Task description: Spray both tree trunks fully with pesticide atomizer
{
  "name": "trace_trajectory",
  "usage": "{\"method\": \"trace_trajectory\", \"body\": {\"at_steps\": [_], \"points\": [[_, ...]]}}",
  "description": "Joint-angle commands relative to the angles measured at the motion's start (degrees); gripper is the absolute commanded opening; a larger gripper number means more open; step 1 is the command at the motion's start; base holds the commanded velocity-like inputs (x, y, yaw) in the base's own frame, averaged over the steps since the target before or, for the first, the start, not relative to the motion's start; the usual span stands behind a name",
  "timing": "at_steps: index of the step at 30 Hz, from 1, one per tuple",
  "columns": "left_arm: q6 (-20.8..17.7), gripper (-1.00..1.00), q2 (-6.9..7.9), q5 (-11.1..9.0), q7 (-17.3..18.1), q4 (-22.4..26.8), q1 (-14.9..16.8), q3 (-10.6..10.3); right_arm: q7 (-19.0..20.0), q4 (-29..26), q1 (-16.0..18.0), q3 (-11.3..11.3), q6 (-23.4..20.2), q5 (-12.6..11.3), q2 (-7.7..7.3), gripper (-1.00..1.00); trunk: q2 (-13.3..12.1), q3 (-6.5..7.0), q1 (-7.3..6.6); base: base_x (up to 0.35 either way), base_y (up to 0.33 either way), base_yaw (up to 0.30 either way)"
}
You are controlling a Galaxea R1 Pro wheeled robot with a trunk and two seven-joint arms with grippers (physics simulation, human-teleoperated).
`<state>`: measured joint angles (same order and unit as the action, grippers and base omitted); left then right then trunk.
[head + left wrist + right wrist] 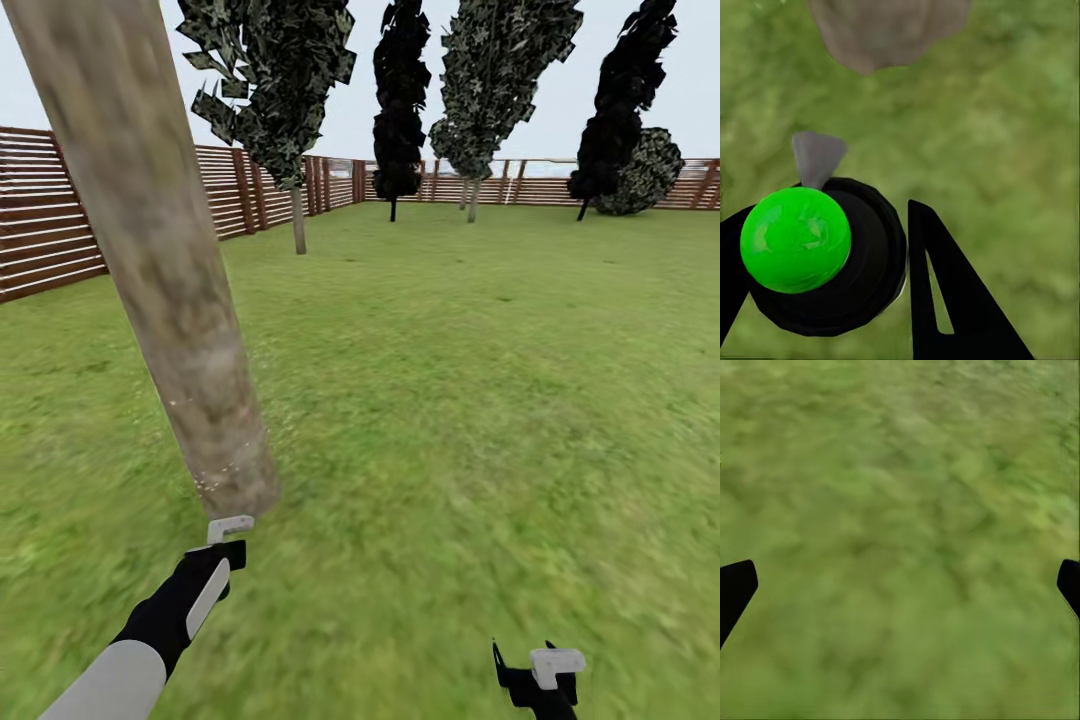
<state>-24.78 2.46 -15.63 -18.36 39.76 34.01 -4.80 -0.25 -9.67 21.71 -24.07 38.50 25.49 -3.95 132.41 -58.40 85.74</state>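
Clamped in left pincer [870, 277]: pesticide atomizer [825, 259], green cap up. Just ahead, tree trunk [160, 270] with white specks. Right pincer [900, 585] spread apart above grass [900, 472].

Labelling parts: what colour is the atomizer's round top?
Bright green, clearest in the left wrist view.
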Motion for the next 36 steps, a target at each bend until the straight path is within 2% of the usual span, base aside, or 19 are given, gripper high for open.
{"method": "trace_trajectory", "body": {"at_steps": [1,7,10,12,16,27,36], "points": [[0.0,-1.00,0.03,0.0,0.0,0.0,0.0,0.0,0.0,0.0,0.0,0.0,0.0,0.0,0.00,1.00,0.0,0.00,0.00,0.158,-0.241,0.275],[0.0,-1.00,0.21,0.1,-0.2,0.0,0.0,0.1,0.0,0.0,0.0,0.0,0.0,0.0,0.00,1.00,0.0,0.00,0.00,0.154,-0.243,0.275],[0.0,-1.00,0.14,-0.2,-4.1,0.0,0.0,0.1,0.0,0.0,0.0,0.0,0.0,0.0,0.00,1.00,0.0,0.00,0.00,0.153,-0.243,0.275],[0.0,-1.00,0.09,-0.4,-4.6,0.0,0.0,0.1,0.0,0.0,0.0,0.0,0.0,0.0,0.00,1.00,0.0,0.00,0.00,0.153,-0.243,0.274],[0.0,-1.00,0.00,-0.7,-4.7,0.0,0.0,0.0,0.0,0.0,0.0,0.0,0.0,0.0,0.00,1.00,0.0,0.00,0.00,0.153,-0.243,0.229],[0.0,-1.00,0.00,-0.8,-4.8,0.0,0.0,0.0,0.0,0.0,0.0,0.0,0.0,0.0,0.00,1.00,0.0,0.00,0.00,0.127,-0.256,0.030],[0.0,-1.00,0.00,-0.6,-4.8,0.0,0.0,-0.1,0.0,0.0,0.0,0.0,0.0,0.0,0.00,1.00,0.0,0.00,0.00,0.083,-0.271,0.259]]}}
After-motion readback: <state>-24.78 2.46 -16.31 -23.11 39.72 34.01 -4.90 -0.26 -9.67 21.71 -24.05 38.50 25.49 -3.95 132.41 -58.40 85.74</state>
